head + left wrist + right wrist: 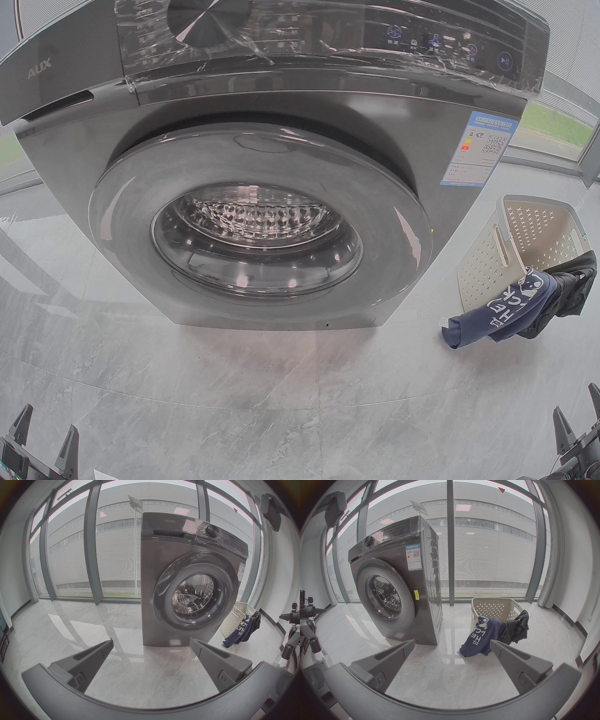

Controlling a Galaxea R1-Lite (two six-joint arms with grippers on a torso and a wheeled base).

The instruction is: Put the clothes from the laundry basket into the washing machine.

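Left claw (151,640), right claw (452,642) — both spread wide, empty.

1. The washing machine (75,156) is dark grey with a metallic shine.
2. Its door (381,219) has the same dark grey ring around a clear glass window.
3. The drum (256,219) inside is silver, with a regular pattern of small raised dots.
4. The label (478,150) on the front is blue and white, with small coloured bars.
5. A small sticker (416,594) on the machine's front is yellow.
6. The laundry basket (544,228) is cream, with rows of small star-like holes.
7. One garment (512,306) is navy blue with white letters.
8. The other garment (575,281) is plain black.
9. The floor (250,387) is pale grey with lighter marble-like veins.
10. The left gripper (150,642) and the right gripper (451,642) are dark grey.
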